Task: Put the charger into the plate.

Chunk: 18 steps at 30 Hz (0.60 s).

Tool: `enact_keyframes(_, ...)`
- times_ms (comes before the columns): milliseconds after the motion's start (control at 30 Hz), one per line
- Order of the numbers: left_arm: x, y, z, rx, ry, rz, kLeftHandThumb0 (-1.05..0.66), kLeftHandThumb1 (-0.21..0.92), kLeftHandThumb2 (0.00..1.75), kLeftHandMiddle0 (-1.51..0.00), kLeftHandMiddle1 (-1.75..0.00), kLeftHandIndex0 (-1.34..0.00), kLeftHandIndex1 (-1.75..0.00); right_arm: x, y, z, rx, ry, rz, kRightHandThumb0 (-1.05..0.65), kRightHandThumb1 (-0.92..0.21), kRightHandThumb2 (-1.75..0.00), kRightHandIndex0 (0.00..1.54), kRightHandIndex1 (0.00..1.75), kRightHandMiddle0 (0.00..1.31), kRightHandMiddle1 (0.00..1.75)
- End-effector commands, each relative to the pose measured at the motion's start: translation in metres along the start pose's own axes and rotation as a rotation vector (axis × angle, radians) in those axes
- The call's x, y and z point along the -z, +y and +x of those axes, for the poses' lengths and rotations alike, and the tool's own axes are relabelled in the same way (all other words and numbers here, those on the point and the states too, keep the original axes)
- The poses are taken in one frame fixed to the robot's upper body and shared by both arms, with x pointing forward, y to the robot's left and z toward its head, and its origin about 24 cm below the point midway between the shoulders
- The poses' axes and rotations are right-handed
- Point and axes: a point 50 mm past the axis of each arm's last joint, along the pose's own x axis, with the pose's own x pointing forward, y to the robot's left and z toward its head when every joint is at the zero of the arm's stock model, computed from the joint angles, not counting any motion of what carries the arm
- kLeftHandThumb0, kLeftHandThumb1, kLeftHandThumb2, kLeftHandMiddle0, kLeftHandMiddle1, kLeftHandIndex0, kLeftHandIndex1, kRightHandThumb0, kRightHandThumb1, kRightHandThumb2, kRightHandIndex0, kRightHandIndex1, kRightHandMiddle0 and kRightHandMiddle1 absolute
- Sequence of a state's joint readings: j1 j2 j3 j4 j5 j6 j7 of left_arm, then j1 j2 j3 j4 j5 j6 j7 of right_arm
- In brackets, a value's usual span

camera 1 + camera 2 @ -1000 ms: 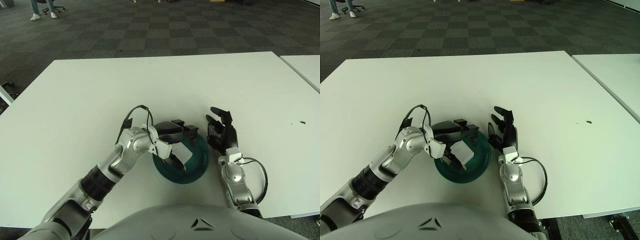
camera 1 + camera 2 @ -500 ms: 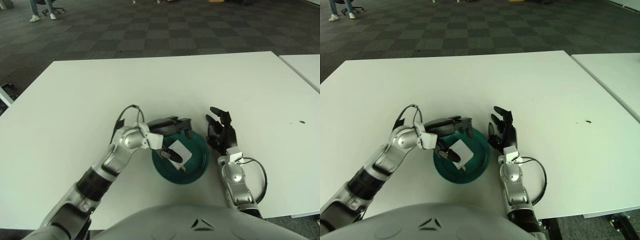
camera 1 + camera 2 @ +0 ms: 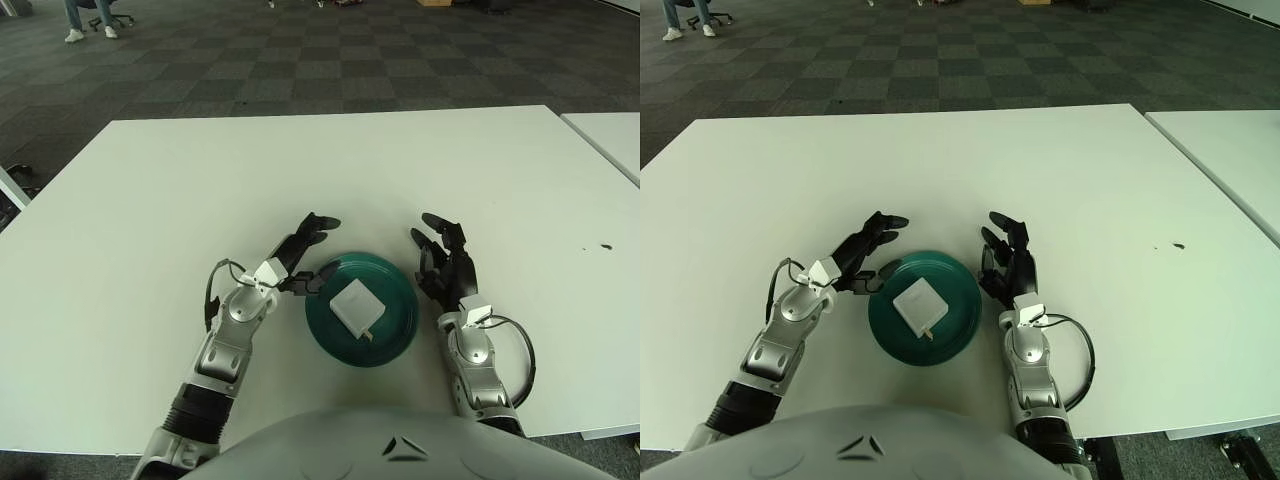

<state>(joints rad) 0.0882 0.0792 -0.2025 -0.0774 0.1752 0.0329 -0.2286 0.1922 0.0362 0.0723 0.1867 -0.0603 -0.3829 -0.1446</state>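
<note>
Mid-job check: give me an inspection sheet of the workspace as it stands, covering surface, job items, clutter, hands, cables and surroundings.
Surface: white table, with a second white table at the far right.
Job's things: white charger lies flat inside the green plate; neither hand touches it.
Clutter: one small dark speck on the table at the right; nothing else seen.
Hands: left hand just left of the plate, fingers spread, holding nothing; right hand just right of the plate, fingers open, holding nothing.
Cables: a black cable loop at each wrist, left and right.
Surroundings: dark checkered carpet; a person's legs and a chair base at far upper left.
</note>
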Motion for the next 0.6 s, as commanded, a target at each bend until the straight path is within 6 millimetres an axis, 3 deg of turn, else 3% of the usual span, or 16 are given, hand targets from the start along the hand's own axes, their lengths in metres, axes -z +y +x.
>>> enact_keyframes(0, 0.006, 0.010, -0.009, -0.197, -0.004, -0.064, -1.05, 0.92, 0.87, -0.21, -0.14, 0.00, -0.73, 0.058, 0.001, -0.039, 0.008, 0.311, -0.006, -0.71, -0.92, -0.80, 0.58, 0.09, 0.05, 0.88)
enact_keyframes(167, 0.011, 0.003, -0.031, -0.317, -0.008, -0.097, -1.05, 0.92, 0.87, -0.24, -0.11, 0.00, -0.72, 0.059, 0.000, -0.038, 0.011, 0.308, 0.001, -0.69, -0.92, -0.80, 0.60, 0.10, 0.05, 0.89)
enact_keyframes(367, 0.017, -0.003, -0.038, -0.397, -0.024, -0.109, -1.01, 0.92, 0.84, -0.29, -0.11, 0.00, -0.74, 0.061, -0.003, -0.037, 0.011, 0.306, -0.006, -0.68, -0.92, -0.81, 0.61, 0.11, 0.05, 0.89)
enact_keyframes(567, 0.044, 0.002, -0.050, -0.484, -0.008, -0.120, -0.95, 0.92, 0.80, -0.37, -0.13, 0.00, -0.79, 0.062, -0.005, -0.035, 0.013, 0.305, 0.001, -0.67, -0.92, -0.82, 0.62, 0.11, 0.06, 0.89)
